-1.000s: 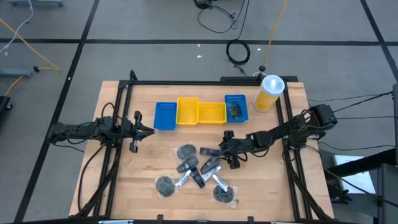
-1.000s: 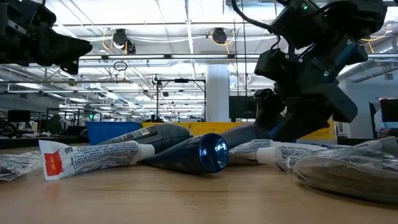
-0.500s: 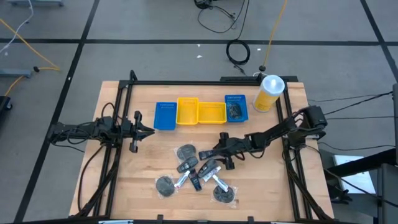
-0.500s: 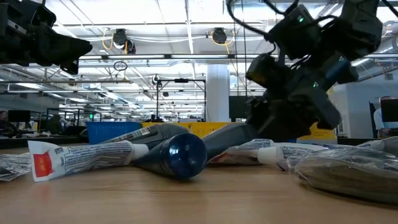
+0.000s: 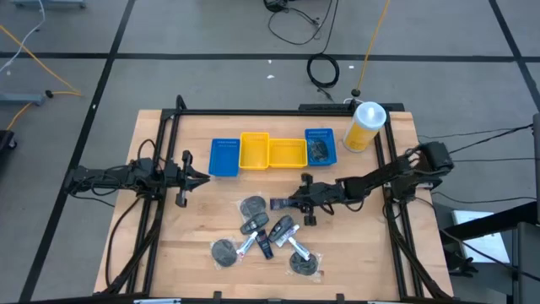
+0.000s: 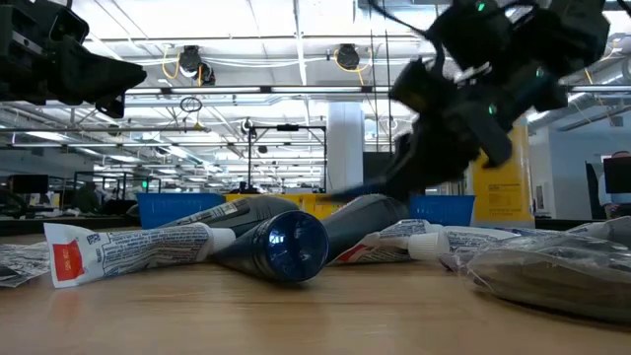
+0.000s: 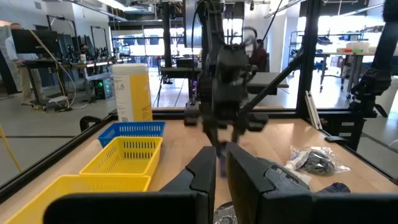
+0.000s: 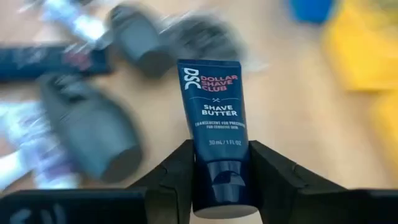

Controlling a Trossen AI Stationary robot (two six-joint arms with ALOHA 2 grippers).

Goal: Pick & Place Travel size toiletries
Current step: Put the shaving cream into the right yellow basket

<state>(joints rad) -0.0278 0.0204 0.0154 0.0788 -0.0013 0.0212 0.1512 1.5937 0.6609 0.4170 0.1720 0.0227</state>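
Observation:
The travel size toiletries point(image 5: 266, 235) lie in a loose pile on the near middle of the wooden table: wrapped grey discs, dark bottles and white tubes. One of them, a dark blue flat tube point(image 8: 214, 106) printed "Shave Butter", sits in my right gripper point(image 5: 295, 203), which is shut on it just beyond the pile's far edge. In the low view this gripper point(image 6: 434, 128) hangs well above the tabletop. My left gripper point(image 5: 202, 176) waits shut above the table's left side, holding nothing. My right gripper pinches the tube's cap end point(image 8: 224, 186) between its two fingers point(image 8: 180, 174), one on each side. The fingers reach in from the table's right, slanting down, and lie along the tube. The tube sticks out past the fingertips toward the table's left, lifted off the table.
A blue tray point(image 5: 224, 157), two yellow trays point(image 5: 274, 151) and a smaller blue tray point(image 5: 320, 146) with an item inside stand in a row at the far side. A tall yellow bottle point(image 5: 364, 127) stands at the far right. Bare wood lies between the trays and the pile.
My right gripper has moved toward the table's left, shut on the dark blue tube's cap end and risen with it. A dark bottle in the pile has rolled a little toward the left as the gripper passed.

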